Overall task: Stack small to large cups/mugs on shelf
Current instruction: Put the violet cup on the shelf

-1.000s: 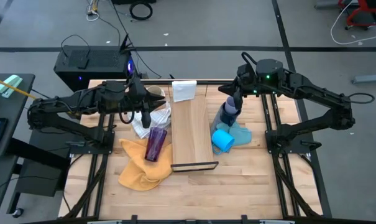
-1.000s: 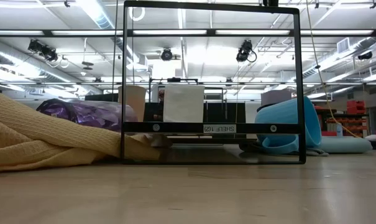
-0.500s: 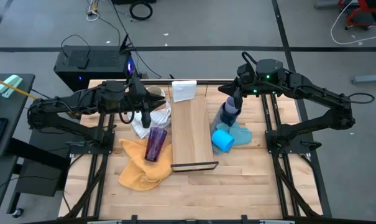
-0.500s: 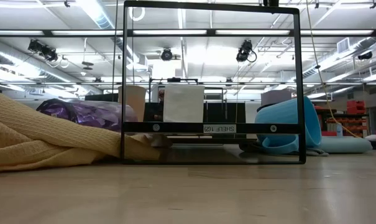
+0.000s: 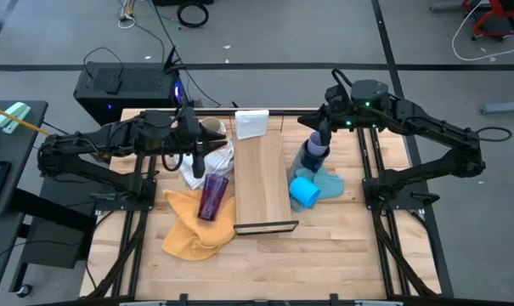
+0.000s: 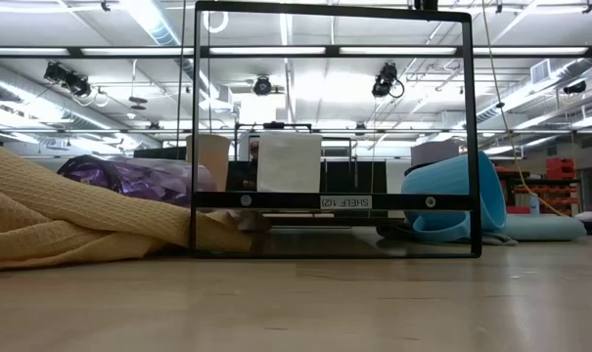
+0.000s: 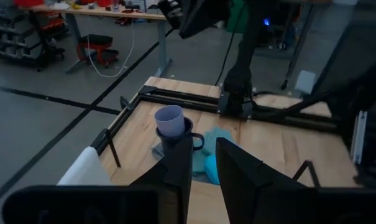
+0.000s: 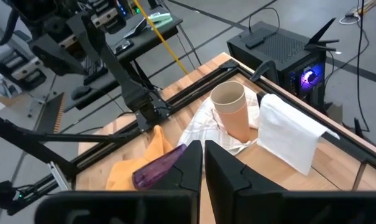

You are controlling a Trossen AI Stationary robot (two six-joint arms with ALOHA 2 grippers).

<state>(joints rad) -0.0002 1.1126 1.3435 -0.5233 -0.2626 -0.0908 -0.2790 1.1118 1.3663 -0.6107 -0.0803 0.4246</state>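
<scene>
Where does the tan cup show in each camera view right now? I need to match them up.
High view: tan cup left of the small white cloth, far end.
Low view: cup left of the cloth.
Left wrist view: not in it.
Right wrist view: cup centre, beside the cloth.

A robotics lab or workshop is suggested: grey taped floor around the wooden table [image 5: 324, 255], strip-lit ceiling, probably shelving [image 7: 20, 37] beyond the table.
</scene>
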